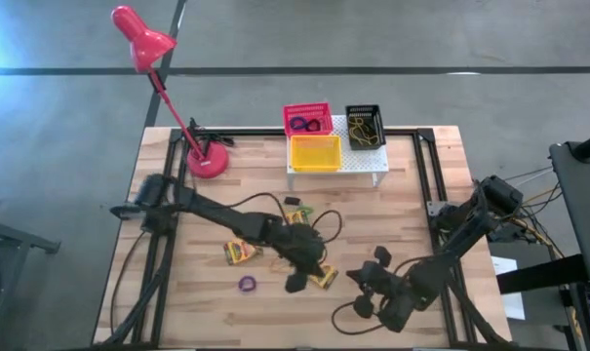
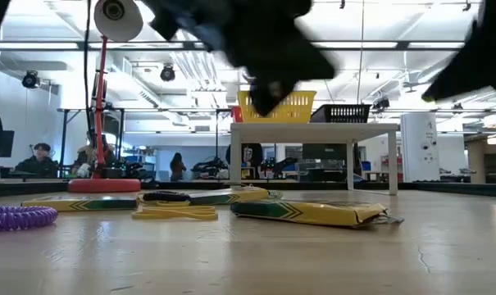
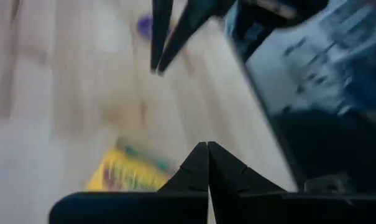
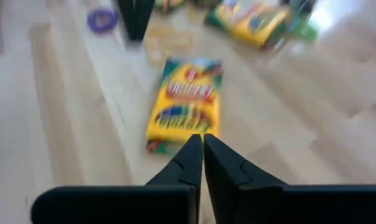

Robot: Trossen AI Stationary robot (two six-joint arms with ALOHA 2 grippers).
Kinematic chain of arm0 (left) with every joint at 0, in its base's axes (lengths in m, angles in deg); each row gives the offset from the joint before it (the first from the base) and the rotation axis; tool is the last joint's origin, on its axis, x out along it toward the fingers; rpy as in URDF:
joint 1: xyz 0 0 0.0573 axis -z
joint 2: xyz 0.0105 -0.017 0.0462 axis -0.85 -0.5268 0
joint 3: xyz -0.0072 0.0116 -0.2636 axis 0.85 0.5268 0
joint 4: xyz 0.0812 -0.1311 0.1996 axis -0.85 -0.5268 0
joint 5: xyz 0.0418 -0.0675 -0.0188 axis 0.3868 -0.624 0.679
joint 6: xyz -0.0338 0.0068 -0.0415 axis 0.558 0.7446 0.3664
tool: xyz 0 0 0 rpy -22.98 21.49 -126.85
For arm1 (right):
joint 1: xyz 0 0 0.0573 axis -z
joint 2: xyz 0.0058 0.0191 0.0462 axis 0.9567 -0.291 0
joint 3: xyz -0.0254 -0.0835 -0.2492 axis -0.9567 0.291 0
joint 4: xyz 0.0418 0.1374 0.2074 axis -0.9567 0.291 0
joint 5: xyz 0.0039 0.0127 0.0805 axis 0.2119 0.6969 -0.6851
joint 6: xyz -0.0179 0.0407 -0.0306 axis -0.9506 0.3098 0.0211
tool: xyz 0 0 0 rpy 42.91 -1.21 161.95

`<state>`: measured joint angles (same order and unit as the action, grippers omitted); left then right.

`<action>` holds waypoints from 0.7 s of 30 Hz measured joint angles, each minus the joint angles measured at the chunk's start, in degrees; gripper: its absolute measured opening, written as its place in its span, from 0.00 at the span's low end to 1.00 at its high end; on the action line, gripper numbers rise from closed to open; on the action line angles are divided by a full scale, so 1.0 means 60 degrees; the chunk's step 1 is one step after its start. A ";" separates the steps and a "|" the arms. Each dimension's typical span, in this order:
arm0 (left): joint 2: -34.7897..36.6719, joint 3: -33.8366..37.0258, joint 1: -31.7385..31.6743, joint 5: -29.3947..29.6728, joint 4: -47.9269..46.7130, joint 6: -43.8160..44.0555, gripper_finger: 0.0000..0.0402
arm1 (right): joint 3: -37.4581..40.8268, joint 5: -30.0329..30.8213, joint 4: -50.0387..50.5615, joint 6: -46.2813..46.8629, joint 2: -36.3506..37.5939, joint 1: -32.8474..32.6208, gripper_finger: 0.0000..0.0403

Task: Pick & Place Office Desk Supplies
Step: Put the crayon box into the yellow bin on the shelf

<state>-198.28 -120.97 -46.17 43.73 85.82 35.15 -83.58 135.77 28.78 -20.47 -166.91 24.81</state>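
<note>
Wooden desk (image 1: pixel 412 195) of pale planks, with a red desk lamp (image 1: pixel 202 161) at the far-left corner, no part of the job. Purple loop (image 1: pixel 247 284) lying loose near the front edge, left of centre, with one crayon box (image 1: pixel 241 253) just behind it. Left gripper (image 1: pixel 296 281) towards the front edge at mid-desk, fingers pressed together, holding nothing. Second crayon box (image 1: pixel 324 278) flat on the wood just beside it. Right gripper (image 1: pixel 365 280) a little further right, likewise pinched closed and empty, pointing at that same box.

Probably a pick of this middle box. Spread the fingers before going down. Straddle the box across its narrow width, not its length. Slide one finger under an edge, since so flat a carton gives little to bite on. Use one arm only and hold the other clear. Carry towards the white shelf (image 1: pixel 338 161) at the far edge, where the pink-red basket (image 1: pixel 307 119), yellow basket (image 1: pixel 315 152) and black basket (image 1: pixel 364 125) wait.

Beyond the desk, a bright workshop hall with ceiling lights and seated people far off at the left.
</note>
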 joint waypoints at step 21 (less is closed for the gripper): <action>0.0354 0.3072 0.0029 0.1773 0.0815 0.2255 0.00 | 0.0173 -0.3215 -0.2547 -0.2674 -0.1896 0.1835 0.25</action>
<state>-196.15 -102.54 -46.00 54.37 90.71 48.68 -82.54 116.48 13.50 -36.52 -178.29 35.82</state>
